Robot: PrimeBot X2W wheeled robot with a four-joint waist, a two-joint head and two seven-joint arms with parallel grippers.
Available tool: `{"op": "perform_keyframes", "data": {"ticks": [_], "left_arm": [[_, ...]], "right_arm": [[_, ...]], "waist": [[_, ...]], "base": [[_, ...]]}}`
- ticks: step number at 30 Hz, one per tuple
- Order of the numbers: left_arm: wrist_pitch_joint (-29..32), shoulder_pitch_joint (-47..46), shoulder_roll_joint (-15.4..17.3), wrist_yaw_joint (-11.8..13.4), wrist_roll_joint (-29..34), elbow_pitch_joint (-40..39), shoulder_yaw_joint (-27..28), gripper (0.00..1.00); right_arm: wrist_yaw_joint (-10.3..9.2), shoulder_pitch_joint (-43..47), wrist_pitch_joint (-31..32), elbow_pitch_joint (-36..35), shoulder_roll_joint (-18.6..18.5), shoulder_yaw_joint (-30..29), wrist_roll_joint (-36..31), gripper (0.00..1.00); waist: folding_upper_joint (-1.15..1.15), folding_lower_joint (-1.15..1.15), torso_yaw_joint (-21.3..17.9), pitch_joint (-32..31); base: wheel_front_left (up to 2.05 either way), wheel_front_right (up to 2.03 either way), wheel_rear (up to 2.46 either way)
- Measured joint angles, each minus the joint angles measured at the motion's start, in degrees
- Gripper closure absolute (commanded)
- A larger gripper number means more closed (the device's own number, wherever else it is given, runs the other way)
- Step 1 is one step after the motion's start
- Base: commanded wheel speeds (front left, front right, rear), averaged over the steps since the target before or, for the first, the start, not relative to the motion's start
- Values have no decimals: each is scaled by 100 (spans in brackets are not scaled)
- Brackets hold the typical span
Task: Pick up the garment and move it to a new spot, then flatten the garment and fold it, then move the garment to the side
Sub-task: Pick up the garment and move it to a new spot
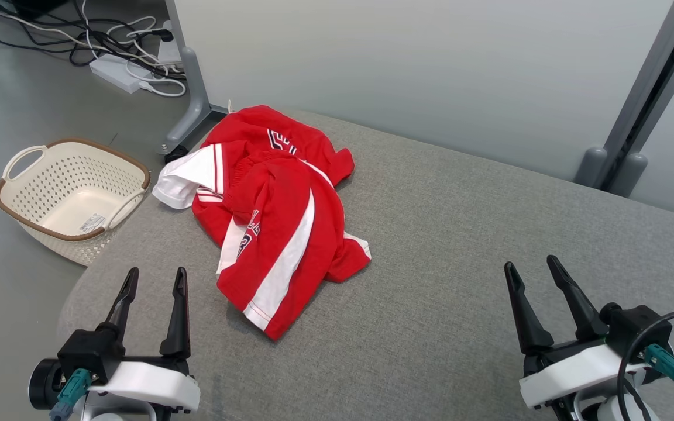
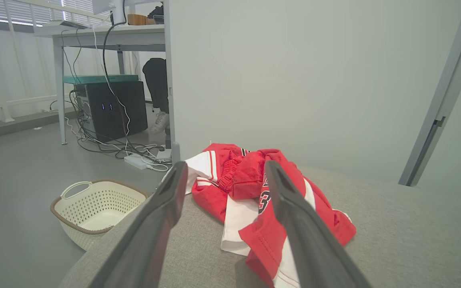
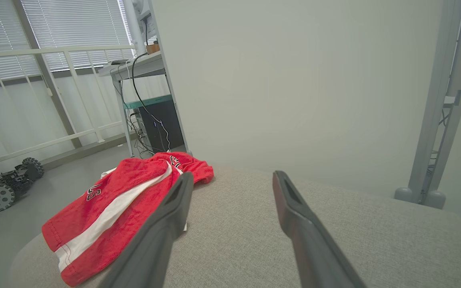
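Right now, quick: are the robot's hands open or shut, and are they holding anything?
Left gripper: open, holding nothing.
Right gripper: open, holding nothing.

It is bright all over — soft, even light. The window [image 3: 74,24] glows white at the far left. The clothes [image 1: 272,216] make just a thin, soft shadow. My fingers [image 2: 154,228] look big and a bit fuzzy up close — posts [image 3: 434,100] lean near the edges.
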Motion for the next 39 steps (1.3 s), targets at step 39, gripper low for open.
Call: {"op": "perform_keyframes", "data": {"ticks": [39], "left_arm": [[5564, -3913, 1690, -294, -3372, 2560, -501, 0]], "right_arm": [[0, -721, -1, 64, 37, 291, 104, 0]], "waist": [[0, 0, -1261, 722]], "base": [[0, 0, 0]]}}
